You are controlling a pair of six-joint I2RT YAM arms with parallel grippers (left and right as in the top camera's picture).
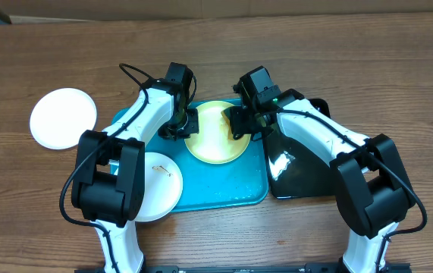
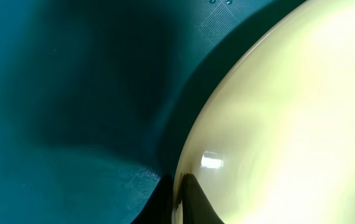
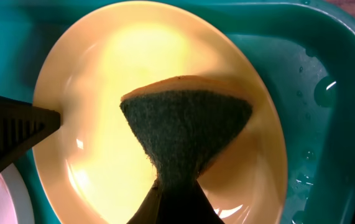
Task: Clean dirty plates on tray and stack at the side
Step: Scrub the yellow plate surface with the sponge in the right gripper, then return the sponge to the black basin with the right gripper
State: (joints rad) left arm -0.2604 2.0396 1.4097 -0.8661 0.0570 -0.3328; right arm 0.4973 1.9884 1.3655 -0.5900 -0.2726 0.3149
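A large turquoise-blue rectangular plastic tray point(image 1: 224, 189) with a raised rim sits in the middle of the brown wooden tabletop point(image 1: 49, 61). A round, shallow, pale yellow-green plate point(image 1: 214, 144) lies in the tray's far half, and both arms reach down to it.

The left fingers point(image 1: 189, 126) are pinched shut on the plate's left rim. The left wrist view shows the two dark tips point(image 2: 188, 204) closed on either side of the edge, with the wet tray floor point(image 2: 71, 112) beside them. The right fingers point(image 1: 237, 126) are clamped tight on a sponge point(image 3: 186, 130) with a dark green scouring face and a yellow backing. The sponge fans out from the pinch and lies against the plate's inner surface point(image 3: 121, 56), near its middle. Water drops sit on the tray wall point(image 3: 317, 93) to the right of the plate.

A round white plate point(image 1: 63, 117) rests on the tabletop well left of the tray. A second white plate point(image 1: 159, 189) with small dark marks overlaps the tray's near left corner, partly under the left arm. A narrower glossy black tray point(image 1: 299, 171) lies just beside the turquoise tray on its right.
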